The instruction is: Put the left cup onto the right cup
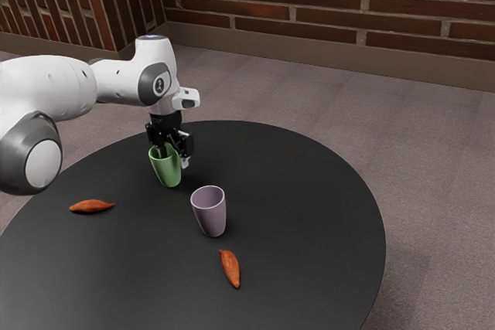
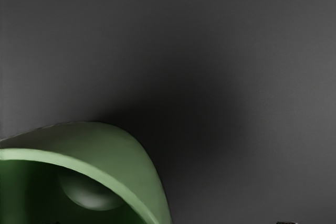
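The gripper (image 1: pixel 172 152) is open around the green cup's rim, fingers on either side of its wall, near the purple cup (image 1: pixel 209 210) standing on the table (image 1: pixel 309 214).

Matt green cup (image 1: pixel 165 168) (smooth plastic), matt mauve cup (image 1: pixel 209 210), satin black table (image 1: pixel 309 214)

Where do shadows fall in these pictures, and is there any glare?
Exterior view: soft, even light, no strong glare; the round black table shows hardly any shadow under the green plastic cup or the lilac plastic cup. Wrist view: a broad, soft-edged dark shadow lies on the table beside the green cup.
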